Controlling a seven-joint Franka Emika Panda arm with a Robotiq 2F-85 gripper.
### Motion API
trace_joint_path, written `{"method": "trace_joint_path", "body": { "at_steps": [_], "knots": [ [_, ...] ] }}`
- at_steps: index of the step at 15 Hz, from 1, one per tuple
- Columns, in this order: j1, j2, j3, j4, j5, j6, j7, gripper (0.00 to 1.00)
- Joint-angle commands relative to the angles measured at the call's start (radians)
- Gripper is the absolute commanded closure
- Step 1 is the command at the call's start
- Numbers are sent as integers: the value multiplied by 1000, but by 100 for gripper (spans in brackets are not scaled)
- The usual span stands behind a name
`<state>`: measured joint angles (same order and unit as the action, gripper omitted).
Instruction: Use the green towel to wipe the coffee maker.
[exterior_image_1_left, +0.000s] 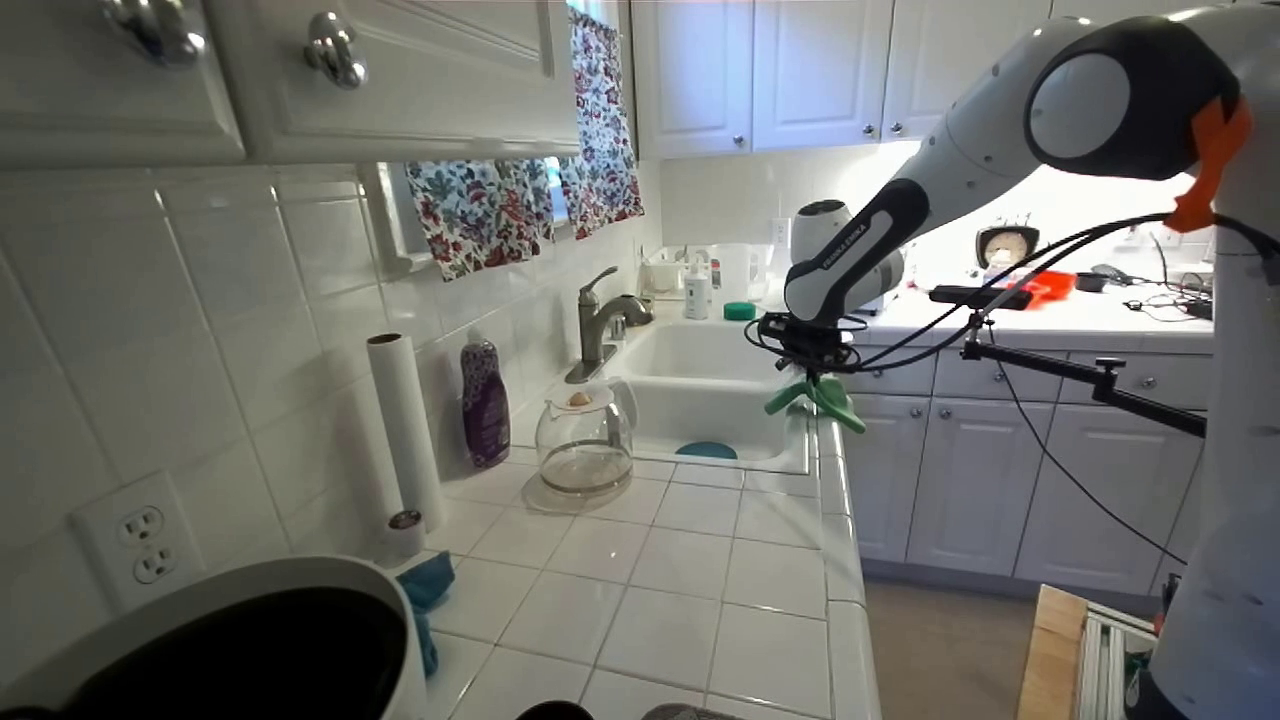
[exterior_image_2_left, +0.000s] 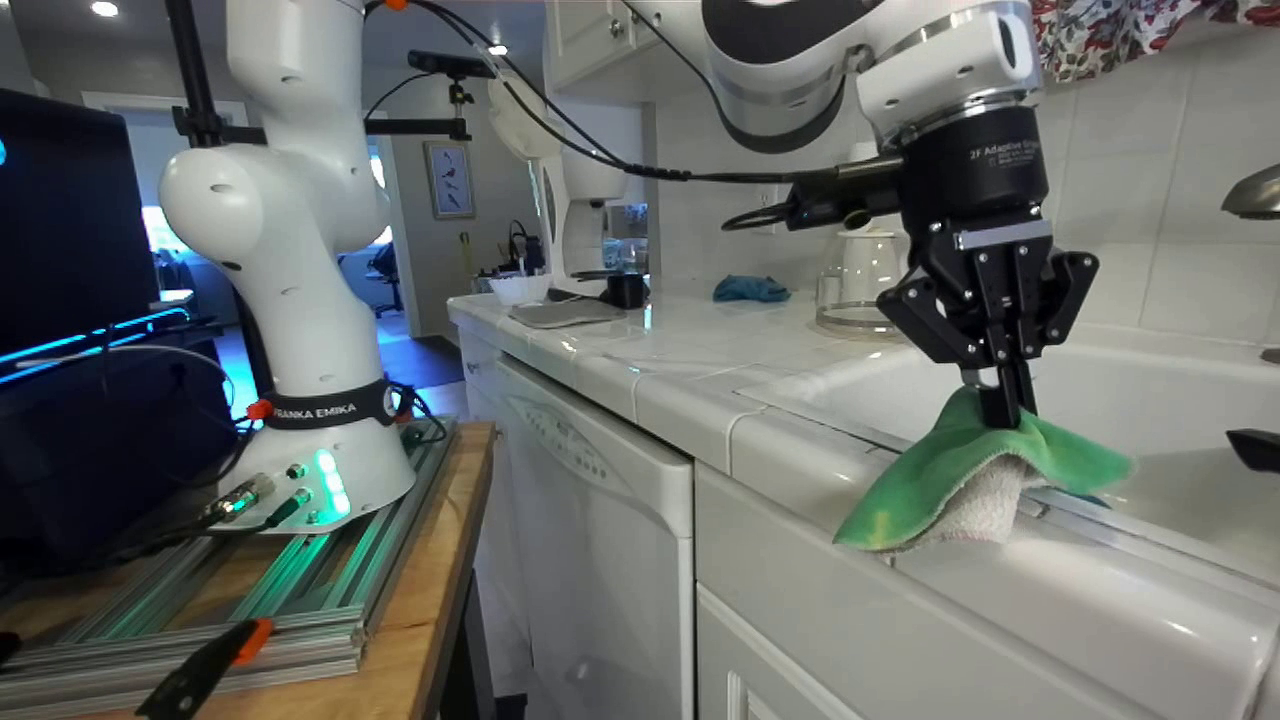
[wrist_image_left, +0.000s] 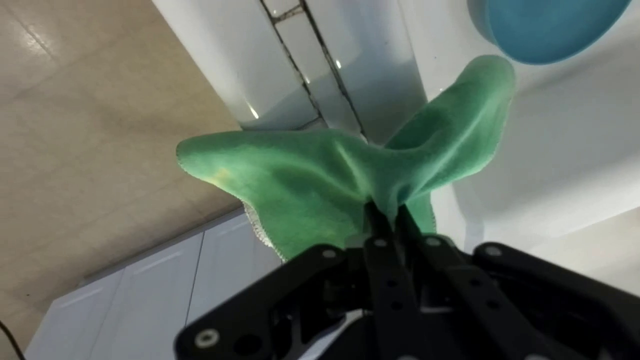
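In an exterior view the gripper (exterior_image_2_left: 1003, 410) hides part of the coffee maker (exterior_image_2_left: 856, 284) behind it.

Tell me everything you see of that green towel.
The green towel looks like soft fabric, whitish and nubbly underneath, with a yellowish patch near one corner. The gripper pinches up a fold, and the rest droops. One corner reaches out over the floor, another over the sink; whether it touches the sink's edge is unclear.

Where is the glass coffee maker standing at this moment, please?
In an exterior view, the coffee maker stands left of centre on the tiled counter, just right of the purple bottle and beside the sink.
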<state>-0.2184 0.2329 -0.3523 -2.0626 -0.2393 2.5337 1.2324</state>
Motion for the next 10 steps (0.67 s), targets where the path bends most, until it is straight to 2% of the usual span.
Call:
{"method": "trace_joint_path", "body": {
  "at_steps": [1, 10],
  "knots": [
    [5, 43, -5, 45, 23, -50, 1, 99],
    [13, 84, 6, 91, 34, -141, -8, 99]
  ]
}}
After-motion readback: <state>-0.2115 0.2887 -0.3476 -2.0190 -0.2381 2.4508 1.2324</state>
